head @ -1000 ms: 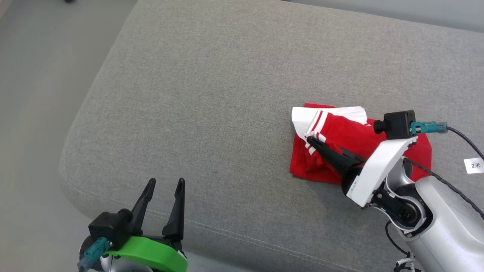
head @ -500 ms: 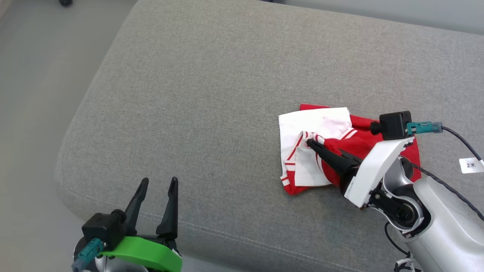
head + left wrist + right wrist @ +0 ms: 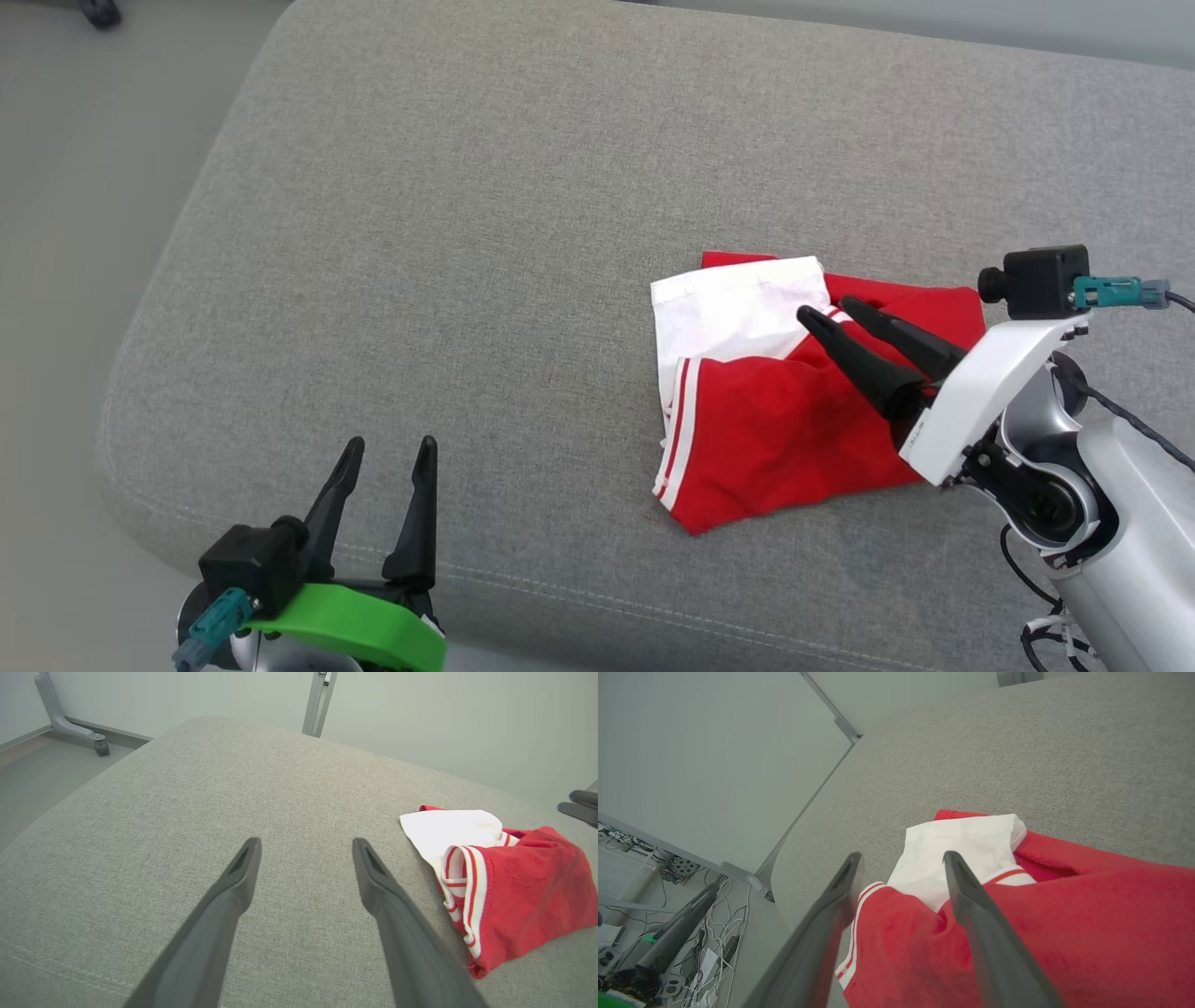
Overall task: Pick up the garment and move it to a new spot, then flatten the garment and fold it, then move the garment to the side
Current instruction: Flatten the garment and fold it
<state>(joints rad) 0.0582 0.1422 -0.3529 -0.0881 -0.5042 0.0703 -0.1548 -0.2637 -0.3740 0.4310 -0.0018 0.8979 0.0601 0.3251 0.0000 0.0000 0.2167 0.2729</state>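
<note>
We see garment (image 3: pixel 766 429) lying bunched on grey cushion (image 3: pixel 485 215), toward its right side, red layer overlapping white part. Right tool (image 3: pixel 825 308) sits over it, fingers apart, gripping nothing; we cannot tell if tips touch cloth. Left tool (image 3: pixel 390 442) is near front edge, fingers apart, well clear of cloth.

Risks, as we judge:
- pinch on bunched red grabs several plies, so flattening fails
- low fingertip snags cushion weave
- one-sided pull drags whole heap instead of spreading it
</note>
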